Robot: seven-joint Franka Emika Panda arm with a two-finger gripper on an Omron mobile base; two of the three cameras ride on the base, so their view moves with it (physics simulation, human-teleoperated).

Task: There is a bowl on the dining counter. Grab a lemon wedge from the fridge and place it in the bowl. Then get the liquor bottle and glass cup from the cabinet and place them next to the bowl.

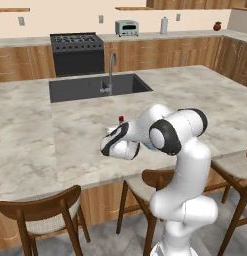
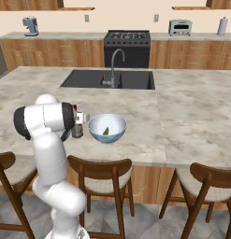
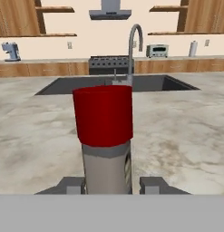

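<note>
Hand view put the liquor bottle dead centre between your gripper tips, neck and red cap upright, jaws open around its neck. From the right base view it stood on the dining counter, just beside the bowl, on its left. Lemon wedge lay inside.

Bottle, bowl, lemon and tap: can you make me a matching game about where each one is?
Things:
1. bottle
2. bowl
3. lemon
4. tap

Places:
A. inside the bowl
B. at the sink
C. between the claw's fingers
D. on the counter, right of the bottle in the right base view

Pairs: 1-C, 2-D, 3-A, 4-B
</note>
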